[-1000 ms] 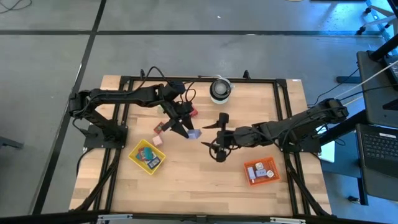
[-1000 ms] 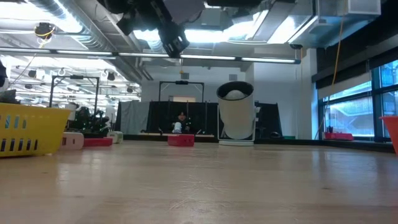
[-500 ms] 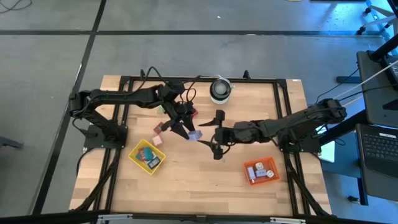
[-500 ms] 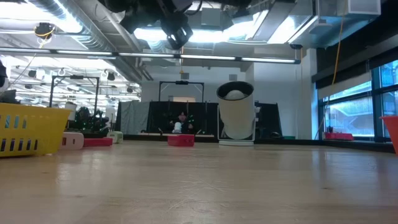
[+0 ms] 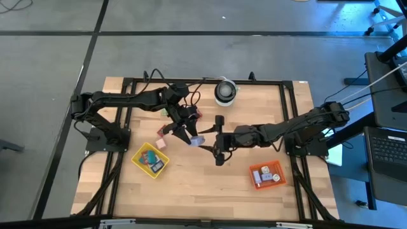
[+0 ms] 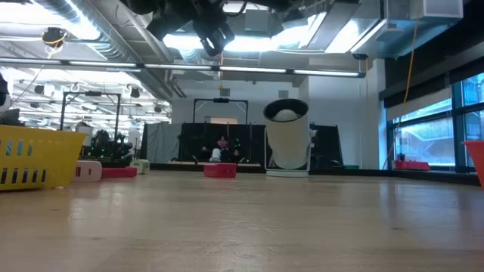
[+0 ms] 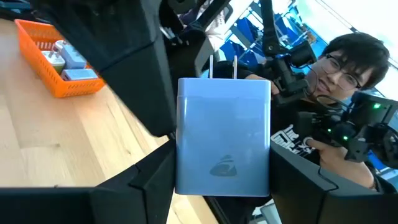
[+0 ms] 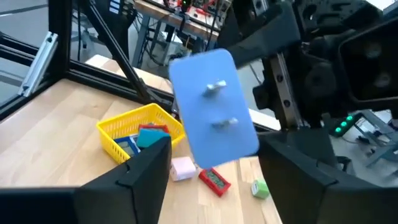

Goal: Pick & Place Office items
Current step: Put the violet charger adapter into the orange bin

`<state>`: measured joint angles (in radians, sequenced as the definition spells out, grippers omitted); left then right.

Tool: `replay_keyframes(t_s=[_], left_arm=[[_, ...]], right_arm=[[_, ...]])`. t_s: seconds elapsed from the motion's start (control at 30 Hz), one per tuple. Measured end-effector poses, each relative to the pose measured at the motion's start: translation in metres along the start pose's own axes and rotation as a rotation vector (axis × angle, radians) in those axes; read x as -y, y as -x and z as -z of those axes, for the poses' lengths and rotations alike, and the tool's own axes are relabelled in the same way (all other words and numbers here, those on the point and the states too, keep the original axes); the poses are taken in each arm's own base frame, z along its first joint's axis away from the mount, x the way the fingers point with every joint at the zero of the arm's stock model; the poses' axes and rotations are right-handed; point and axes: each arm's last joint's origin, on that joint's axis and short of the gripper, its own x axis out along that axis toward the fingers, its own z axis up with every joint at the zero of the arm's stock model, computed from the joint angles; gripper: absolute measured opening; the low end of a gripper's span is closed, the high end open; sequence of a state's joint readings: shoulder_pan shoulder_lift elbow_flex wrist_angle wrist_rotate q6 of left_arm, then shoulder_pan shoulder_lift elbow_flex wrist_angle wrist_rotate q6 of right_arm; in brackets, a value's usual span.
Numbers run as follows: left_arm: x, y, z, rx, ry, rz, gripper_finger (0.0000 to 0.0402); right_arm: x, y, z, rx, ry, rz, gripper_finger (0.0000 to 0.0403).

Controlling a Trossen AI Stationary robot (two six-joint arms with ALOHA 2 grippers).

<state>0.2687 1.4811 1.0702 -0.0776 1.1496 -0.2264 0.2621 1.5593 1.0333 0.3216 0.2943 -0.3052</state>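
1. Up above the middle of the table (image 5: 191,184), the left gripper (image 5: 188,136) pinches a lavender charger block (image 7: 224,137) between its two fingers (image 7: 137,180), its two metal prongs pointing away from the wrist.
2. Facing it, the right gripper (image 5: 218,141) has its fingers spread on either side of the same block, whose pronged face (image 8: 214,109) points toward it; whether they touch it cannot be told.
3. Below, on the table, a yellow tray (image 5: 150,159) holds red and blue pieces.
4. Beside that tray lie a pink piece (image 8: 182,168), a red piece (image 8: 215,180) and a green piece (image 8: 260,188).
5. An orange tray (image 5: 266,175) near the right arm holds a few pale pieces.
6. A white cylinder with a dark open top stands at the table's far edge.
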Motion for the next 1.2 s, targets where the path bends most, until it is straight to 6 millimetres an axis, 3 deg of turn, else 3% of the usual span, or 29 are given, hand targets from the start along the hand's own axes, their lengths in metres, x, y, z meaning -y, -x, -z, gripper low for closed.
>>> replay_keyframes(t_s=[0.2, 0.57, 0.77, 0.97, 1.2], left_arm=[[0.000, 0.000, 0.000, -0.002, 0.011, 0.009, 0.0212], [0.001, 0.000, 0.000, -0.006, 0.018, 0.023, 0.0212], [0.001, 0.000, 0.000, -0.008, 0.022, 0.033, 0.0212], [0.001, 0.000, 0.001, -0.013, 0.037, 0.046, 0.0212], [0.001, -0.001, 0.000, -0.013, 0.048, 0.055, 0.0212]], right_arm=[[0.002, 0.000, -0.011, 0.026, 0.013, -0.047, 0.0219], [0.002, -0.001, -0.014, 0.034, 0.017, -0.071, 0.0237], [0.002, -0.001, -0.015, 0.041, 0.047, -0.067, 0.0197], [0.002, -0.001, -0.015, 0.050, 0.084, -0.071, 0.0127], [0.002, -0.001, -0.016, 0.058, 0.097, -0.085, 0.0124]])
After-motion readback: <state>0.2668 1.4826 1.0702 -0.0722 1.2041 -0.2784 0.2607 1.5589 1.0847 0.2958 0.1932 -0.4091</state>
